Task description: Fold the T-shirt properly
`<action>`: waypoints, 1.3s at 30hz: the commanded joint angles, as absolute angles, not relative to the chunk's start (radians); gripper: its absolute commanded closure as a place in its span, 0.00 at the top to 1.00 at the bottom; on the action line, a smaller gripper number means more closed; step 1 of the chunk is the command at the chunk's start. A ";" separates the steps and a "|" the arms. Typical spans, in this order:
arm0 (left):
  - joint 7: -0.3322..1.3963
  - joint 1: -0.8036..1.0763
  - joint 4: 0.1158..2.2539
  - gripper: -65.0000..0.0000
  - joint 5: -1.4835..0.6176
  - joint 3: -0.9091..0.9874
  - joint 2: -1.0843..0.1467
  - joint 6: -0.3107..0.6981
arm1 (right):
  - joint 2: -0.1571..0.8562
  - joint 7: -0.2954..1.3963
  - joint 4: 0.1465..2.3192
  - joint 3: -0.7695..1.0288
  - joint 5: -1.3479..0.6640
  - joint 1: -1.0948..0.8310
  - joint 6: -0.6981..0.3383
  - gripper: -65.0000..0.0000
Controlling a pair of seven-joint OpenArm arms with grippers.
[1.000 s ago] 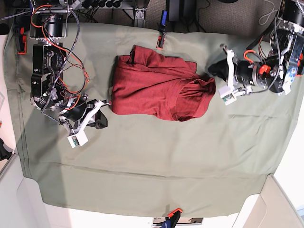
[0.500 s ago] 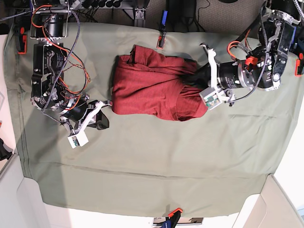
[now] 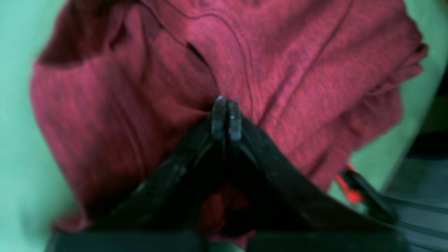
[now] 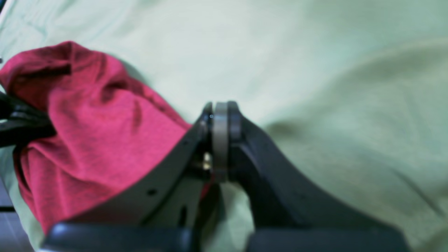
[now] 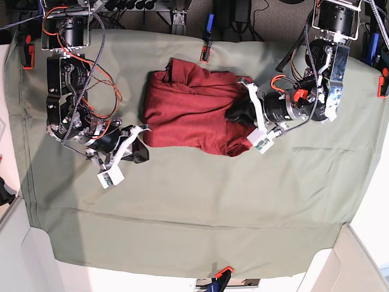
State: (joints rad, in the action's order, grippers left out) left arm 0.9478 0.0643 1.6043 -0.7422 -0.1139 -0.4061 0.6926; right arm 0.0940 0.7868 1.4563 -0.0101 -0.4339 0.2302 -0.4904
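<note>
At the left of the base view the right claw (image 5: 138,146) hovers well above the green cloth (image 5: 182,201) that covers the desk, just beside the left edge of the T-shirt (image 5: 188,112). In its own wrist view the right claw (image 4: 221,119) has its two tips pressed flat together with nothing between them; the dark red fabric (image 4: 87,129) lies bunched to one side of it, close against the finger but not caught in the tips.

The T-shirt lies in the upper middle of the desk, rumpled and partly folded over on itself (several layers and seams cross the top surface). Its left part lies fairly flat, while its right part is gathered up into a lump.

Farther right, the left claw (image 5: 238,113) reaches into that gathered right side of the T-shirt. Seen from the left wrist, the left claw (image 3: 226,117) has its tips closed together against the T-shirt (image 3: 297,70), and the cloth puckers toward them as though a pinch of fabric is held, though the picture is blurred.

A red-and-black clamp (image 5: 205,53) grips the far edge of the green cloth, just above the T-shirt.
</note>
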 commanded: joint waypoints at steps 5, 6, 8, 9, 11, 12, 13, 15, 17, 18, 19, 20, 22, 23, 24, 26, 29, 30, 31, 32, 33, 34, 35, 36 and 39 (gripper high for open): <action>1.069 0.140 1.660 0.00 -0.873 -0.112 -0.416 0.698 | 0.097 0.757 1.470 -0.043 -0.417 0.252 -0.498 0.00; 1.074 0.152 1.676 0.00 -0.876 -0.112 -0.417 0.698 | 0.097 0.755 1.470 -0.048 -0.410 0.252 -0.498 0.00; 1.074 0.166 1.715 0.00 -0.876 -0.112 -0.419 0.698 | 0.097 0.754 1.470 -0.053 -0.407 0.252 -0.498 0.00; 1.074 0.167 1.734 0.00 -0.875 -0.112 -0.419 0.698 | 0.097 0.754 1.470 -0.053 -0.407 0.252 -0.498 0.00; 1.074 0.166 1.771 0.00 -0.876 -0.112 -0.425 0.698 | 0.097 0.752 1.470 -0.053 -0.407 0.252 -0.498 0.00; 1.073 0.166 1.794 0.00 -0.876 -0.112 -0.431 0.698 | 0.097 0.752 1.470 -0.053 -0.407 0.252 -0.498 0.00; 1.074 0.166 1.818 0.00 -0.876 -0.112 -0.439 0.698 | 0.097 0.752 1.470 -0.053 -0.407 0.252 -0.498 0.00; 1.074 0.166 1.862 0.00 -0.876 -0.112 -0.463 0.698 | 0.097 0.752 1.470 -0.053 -0.407 0.252 -0.498 0.00; 1.074 0.167 1.901 0.00 -0.876 -0.112 -0.492 0.698 | 0.097 0.752 1.470 -0.053 -0.407 0.252 -0.498 0.00; 1.074 0.167 1.914 0.00 -0.877 -0.112 -0.506 0.698 | 0.097 0.752 1.470 -0.053 -0.407 0.252 -0.498 0.00; 1.074 0.167 1.924 0.00 -0.878 -0.112 -0.520 0.698 | 0.097 0.752 1.470 -0.053 -0.407 0.252 -0.497 0.00; 1.074 0.167 1.929 0.00 -0.881 -0.112 -0.533 0.698 | 0.097 0.752 1.470 -0.053 -0.407 0.252 -0.498 0.00; 1.074 0.167 1.933 0.00 -0.883 -0.112 -0.551 0.698 | 0.097 0.752 1.470 -0.053 -0.407 0.252 -0.498 0.00; 1.077 0.167 1.934 0.00 -0.884 -0.112 -0.556 0.698 | 0.097 0.752 1.470 -0.053 -0.407 0.252 -0.498 0.00; 1.091 0.169 1.936 0.00 -0.899 -0.112 -0.561 0.698 | 0.097 0.751 1.470 -0.053 -0.407 0.252 -0.498 0.00; 1.148 0.184 1.959 0.00 -0.956 -0.112 -0.567 0.698 | 0.097 0.750 1.470 -0.053 -0.406 0.252 -0.498 0.00; 1.196 0.257 2.046 0.00 -0.997 -0.112 -0.580 0.698 | 0.096 0.735 1.470 -0.053 -0.397 0.252 -0.498 0.00; 1.189 0.287 2.064 0.00 -0.989 -0.112 -0.580 0.698 | 0.097 0.731 1.469 -0.053 -0.395 0.253 -0.497 0.00; 1.176 0.313 2.074 0.00 -0.973 -0.112 -0.579 0.698 | 0.096 0.730 1.467 -0.053 -0.388 0.255 -0.496 0.00; 1.151 0.335 2.075 0.00 -0.953 -0.112 -0.579 0.698 | 0.097 0.727 1.464 -0.053 -0.384 0.255 -0.496 0.00; 1.123 0.350 2.073 0.00 -0.922 -0.112 -0.579 0.698 | 0.097 0.725 1.461 -0.053 -0.384 0.257 -0.494 0.00; 1.086 0.358 2.073 0.00 -0.883 -0.112 -0.579 0.698 | 0.097 0.725 1.456 -0.053 -0.384 0.258 -0.493 0.00; 1.042 0.361 2.072 0.00 -0.839 -0.112 -0.579 0.698 | 0.096 0.725 1.452 -0.053 -0.385 0.260 -0.494 0.00; 0.997 0.360 2.072 0.00 -0.791 -0.112 -0.579 0.698 | 0.096 0.725 1.449 -0.053 -0.385 0.260 -0.493 0.00; 0.892 0.360 2.056 0.00 -0.673 -0.112 -0.579 0.698 | 0.084 0.726 1.449 -0.053 -0.385 0.260 -0.494 0.00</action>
State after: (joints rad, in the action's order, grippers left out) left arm 0.9058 0.3626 2.0457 -0.6579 -0.1184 -0.5678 0.6926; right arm 0.0849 0.7483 1.4342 -0.0547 -0.3695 0.2333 -0.4900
